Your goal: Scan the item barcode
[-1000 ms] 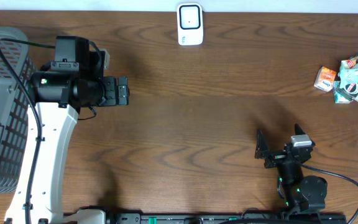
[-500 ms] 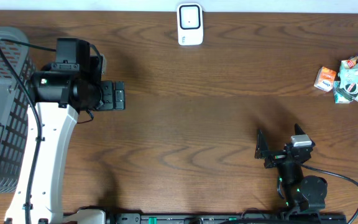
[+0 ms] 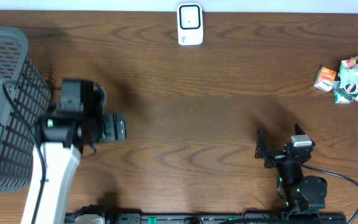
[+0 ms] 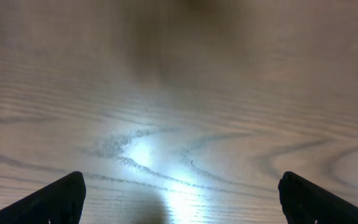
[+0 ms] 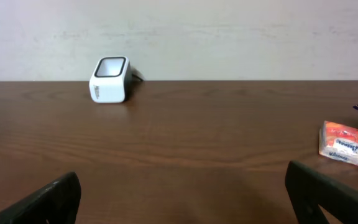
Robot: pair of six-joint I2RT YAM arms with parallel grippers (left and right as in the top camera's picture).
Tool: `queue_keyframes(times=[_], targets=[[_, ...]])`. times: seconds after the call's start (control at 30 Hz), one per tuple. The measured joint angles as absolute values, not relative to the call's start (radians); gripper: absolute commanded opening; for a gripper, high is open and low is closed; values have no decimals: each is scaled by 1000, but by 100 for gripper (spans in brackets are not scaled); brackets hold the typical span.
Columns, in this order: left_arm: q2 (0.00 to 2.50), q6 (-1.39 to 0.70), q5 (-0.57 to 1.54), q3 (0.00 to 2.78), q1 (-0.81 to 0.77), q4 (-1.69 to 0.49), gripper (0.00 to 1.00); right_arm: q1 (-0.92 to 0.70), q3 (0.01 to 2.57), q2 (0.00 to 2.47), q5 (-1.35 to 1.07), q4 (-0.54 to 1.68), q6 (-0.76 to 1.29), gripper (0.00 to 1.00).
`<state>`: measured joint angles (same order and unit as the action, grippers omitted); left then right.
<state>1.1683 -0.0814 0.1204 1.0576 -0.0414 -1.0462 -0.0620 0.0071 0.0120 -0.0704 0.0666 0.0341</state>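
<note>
The left fingers (image 4: 55, 202) are spread wide and released. Under them lies only the bare wood of the desk (image 4: 185, 68), washed out by a bright glare; their tips alone show, at the bottom corners of the wrist view. From above they point right, away from the grey mesh basket (image 3: 5, 99) that sits at the desk's left end just beside the left arm (image 3: 51, 180). The basket is cut off by the frame's left border.

The right fingers (image 5: 48, 202) are also released and hold nothing. They hover well above the desk, toward its front edge, right of the middle, and face the back wall.

The white barcode scanner (image 3: 190, 25) stands at the back edge near the middle, its window facing up. Open wood stretches from it to both pairs of fingers.

The items lie at the far right of the desk, well apart from the scanner and from either arm. An orange packet (image 3: 325, 79) lies flat, and touching its right side is a heap of crumpled packets (image 3: 357, 78) in green and white.

In the right wrist view only a sliver of the heap shows at the frame's right border. The print on the wrappers is too small to read, and I cannot tell where a barcode sits.
</note>
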Motion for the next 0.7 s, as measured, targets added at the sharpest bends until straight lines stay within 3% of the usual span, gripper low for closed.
queue_keyframes(times=[0.4,0.7], targets=[[651,-81,121,648,-41,-892,98,-62,7,12,-70,67,34,99],[270,-81,121,518,-41,-847,98,-62,7,12,-70,67,34,99]])
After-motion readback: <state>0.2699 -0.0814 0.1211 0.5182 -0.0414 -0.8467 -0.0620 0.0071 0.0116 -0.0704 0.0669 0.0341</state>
